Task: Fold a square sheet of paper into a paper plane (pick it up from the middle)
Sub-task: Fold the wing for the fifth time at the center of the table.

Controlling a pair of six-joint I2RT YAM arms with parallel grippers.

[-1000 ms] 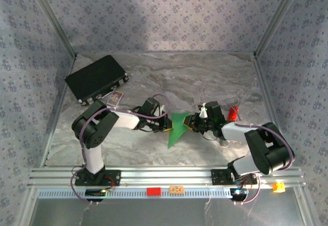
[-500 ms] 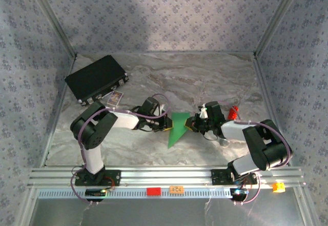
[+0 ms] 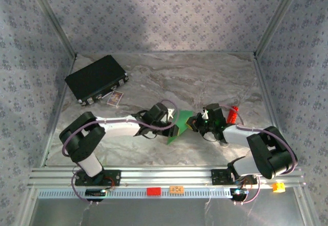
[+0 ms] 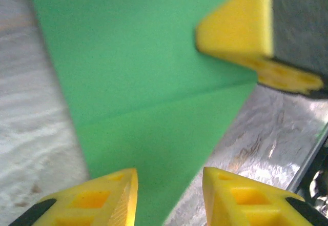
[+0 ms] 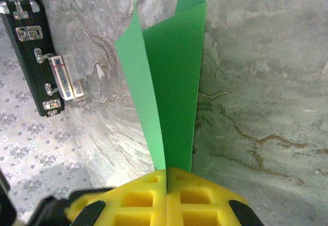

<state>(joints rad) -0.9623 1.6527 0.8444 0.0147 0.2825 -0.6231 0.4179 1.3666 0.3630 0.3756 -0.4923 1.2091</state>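
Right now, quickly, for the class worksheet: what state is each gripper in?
Left gripper: open, fingers apart on either side of the green paper.
Right gripper: shut, pinching the folded green paper.

The left arm (image 3: 118, 126) reaches low from its base toward the right, its forearm stretched nearly flat; the left gripper (image 4: 170, 192) faces the right one, its yellow fingers (image 4: 110, 198) standing apart with a clear gap between them; the right arm (image 3: 266, 151) is bent sharply at the elbow, its forearm running leftward; the right gripper (image 5: 166, 182) has its jaws pressed together, pinching the edge of the green paper (image 5: 171, 87); the two grippers sit near each other, tip facing tip.
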